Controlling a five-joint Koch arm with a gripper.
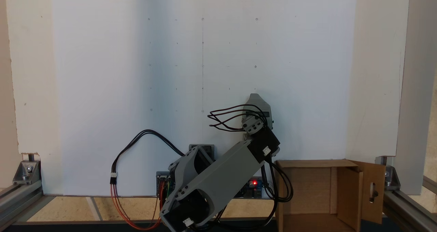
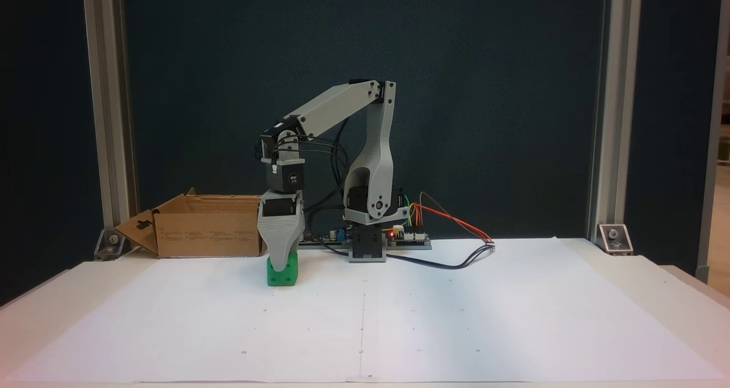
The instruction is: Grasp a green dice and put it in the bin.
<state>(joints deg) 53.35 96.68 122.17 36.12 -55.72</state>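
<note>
1. Gripper (image 2: 280,265) points straight down, tip overlapping top of green dice (image 2: 282,274); jaws one behind other, can't tell if pinching.
2. Dice sits flat on white paper (image 2: 399,319), a pip face twd camera; cube, no long axis.
3. Bin (image 2: 208,234) just behind-left, open.

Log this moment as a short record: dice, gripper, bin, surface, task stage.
dice: green dice resting on the white paper, in front of the bin's right end in a fixed view
gripper: gripper pointing down, its tip in front of the dice's top; open or shut cannot be told
bin: cardboard bin open-topped, beside the arm's base, slotted flap folded outward
task stage: dice not yet lifted, not in the bin
</note>
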